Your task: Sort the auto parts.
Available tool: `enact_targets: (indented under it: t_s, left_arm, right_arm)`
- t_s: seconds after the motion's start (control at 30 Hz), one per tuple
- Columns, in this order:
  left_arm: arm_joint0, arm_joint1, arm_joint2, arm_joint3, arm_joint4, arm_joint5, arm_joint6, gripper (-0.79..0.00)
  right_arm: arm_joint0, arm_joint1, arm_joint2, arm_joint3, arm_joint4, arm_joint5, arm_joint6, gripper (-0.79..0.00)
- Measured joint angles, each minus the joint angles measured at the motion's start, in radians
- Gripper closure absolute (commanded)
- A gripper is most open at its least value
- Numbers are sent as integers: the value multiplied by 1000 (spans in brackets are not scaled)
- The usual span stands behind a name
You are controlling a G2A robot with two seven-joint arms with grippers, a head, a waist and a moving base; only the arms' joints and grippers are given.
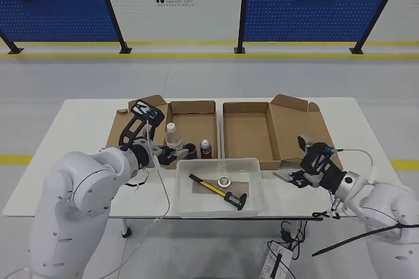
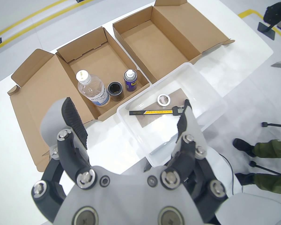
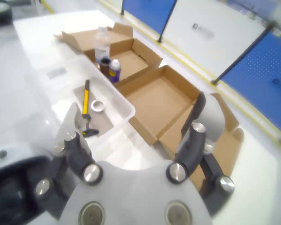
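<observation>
A clear plastic bin point(image 1: 216, 163) stands at the table's front middle, holding a yellow-and-black caliper point(image 1: 216, 190) and a metal ring point(image 1: 224, 181). Behind it, the left cardboard box point(image 2: 96, 57) contains a water bottle point(image 2: 93, 90), a black cylinder point(image 2: 116, 91) and a spray can point(image 2: 130, 80). The right cardboard box point(image 2: 154, 45) has a bare floor. My left gripper point(image 2: 128, 118) hangs open above the left box's front edge, near the bin's left end. To the right of the bin, my right gripper point(image 3: 137, 113) is open over the front edge of the right box's right-hand flap, holding nothing.
Both boxes have flaps spread flat on the white table point(image 1: 70, 153). A cable point(image 1: 321, 213) lies at the front right edge. Bare tabletop stretches left and right of the boxes.
</observation>
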Motion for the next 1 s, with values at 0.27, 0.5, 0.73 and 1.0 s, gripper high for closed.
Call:
enact_targets:
  t_s: [0.27, 0.5, 0.73, 1.0]
  left_arm:
    - [0, 0, 0, 0, 0, 0, 0, -785]
    - [0, 0, 0, 0, 0, 0, 0, -785]
    - [0, 0, 0, 0, 0, 0, 0, -785]
    - [0, 0, 0, 0, 0, 0, 0, -785]
  right_arm:
    - [69, 7, -163, 20, -104, -47, 171, -785]
    - [98, 16, -184, 81, -101, -105, 151, -785]
    - [97, 17, -181, 81, -99, -108, 150, -785]
    - [96, 17, -183, 76, -92, -100, 139, -785]
